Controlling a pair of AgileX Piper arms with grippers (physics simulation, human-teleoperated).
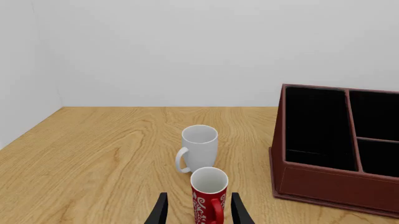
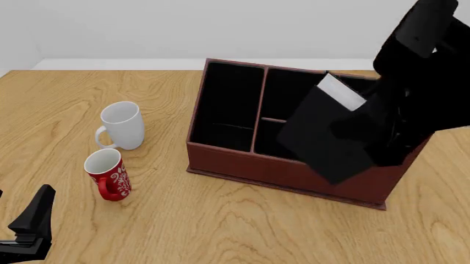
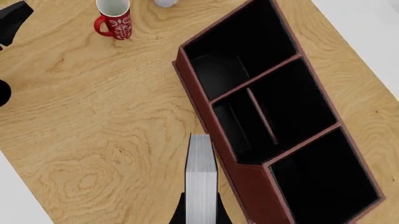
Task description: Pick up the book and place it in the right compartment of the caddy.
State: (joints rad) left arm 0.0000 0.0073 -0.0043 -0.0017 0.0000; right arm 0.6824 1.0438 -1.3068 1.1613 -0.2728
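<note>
The black book (image 2: pixel 327 137) with white page edges (image 3: pixel 201 177) hangs tilted in my right gripper (image 3: pixel 201 213), which is shut on it. In the front view the book is above the front wall of the reddish-brown caddy (image 2: pixel 242 162) and covers its middle and right sections. The right compartment (image 3: pixel 324 186) lies open and black-lined beside the book in the right wrist view; in the front view it is mostly hidden behind the book and arm. My left gripper (image 2: pixel 33 220) is open and empty, low at the near left (image 1: pixel 199 210).
A white mug (image 2: pixel 123 125) and a red patterned mug (image 2: pixel 108 174) stand left of the caddy. The red mug (image 1: pixel 209 196) stands just ahead of my left gripper, apart from it. Both caddy sections left of the book look empty.
</note>
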